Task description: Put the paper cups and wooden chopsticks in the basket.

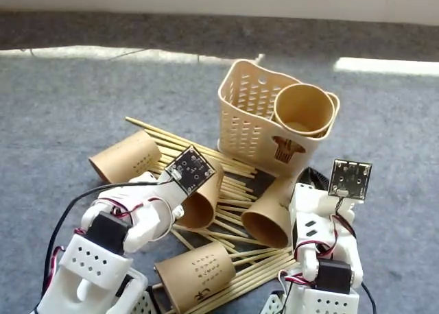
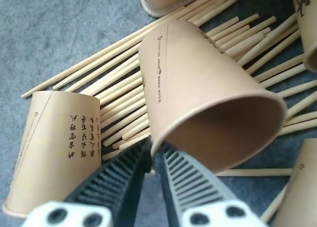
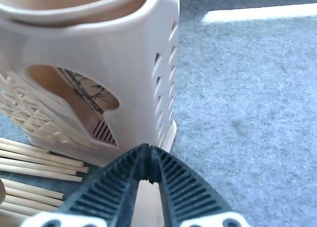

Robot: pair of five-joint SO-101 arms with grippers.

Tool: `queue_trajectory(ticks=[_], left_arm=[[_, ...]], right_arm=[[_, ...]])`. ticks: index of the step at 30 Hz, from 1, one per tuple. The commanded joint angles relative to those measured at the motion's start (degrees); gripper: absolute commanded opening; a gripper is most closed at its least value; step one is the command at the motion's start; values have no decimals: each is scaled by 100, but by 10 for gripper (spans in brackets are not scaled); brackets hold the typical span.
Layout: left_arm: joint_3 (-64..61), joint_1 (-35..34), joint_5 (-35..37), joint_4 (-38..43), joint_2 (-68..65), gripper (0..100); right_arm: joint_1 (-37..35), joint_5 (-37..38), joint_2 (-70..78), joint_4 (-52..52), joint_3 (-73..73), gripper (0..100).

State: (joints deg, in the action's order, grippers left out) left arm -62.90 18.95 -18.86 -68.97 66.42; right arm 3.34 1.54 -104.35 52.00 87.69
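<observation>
While left end effector (image 2: 154,147) pinches one cup's (image 2: 198,98) rim, right end effector (image 3: 147,152) is pressed together. Three more cups (image 1: 125,156), (image 1: 269,216), (image 1: 197,276) lie on the carpet (image 1: 55,108) among chopsticks (image 1: 236,180) too many to count, and two cups sit in the basket (image 1: 247,122).

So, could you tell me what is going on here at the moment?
The left gripper is pinching the rim of a paper cup that lies on its side over the scattered chopsticks. The right gripper is shut, beside the foot of the basket. Two cups already stand in the basket; three other cups lie on their sides nearby.
</observation>
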Motion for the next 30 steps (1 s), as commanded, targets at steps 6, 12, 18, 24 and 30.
queue_trajectory(ticks=[6,12,18,24,30], left_arm=[[1569,136,62,-809,-75,5],[2800,154,53,-1829,-84,5],[4048,189,62,-2418,-136,5],[5490,848,396,-2778,-1473,5],[7090,1297,598,-2769,-2800,5]], right_arm=[[84,9,-31,-119,-31,9],[646,-35,-31,-145,-75,9],[646,-35,-31,-163,-66,9],[646,-35,-31,-374,-31,9],[681,-35,-31,-382,-31,9]])
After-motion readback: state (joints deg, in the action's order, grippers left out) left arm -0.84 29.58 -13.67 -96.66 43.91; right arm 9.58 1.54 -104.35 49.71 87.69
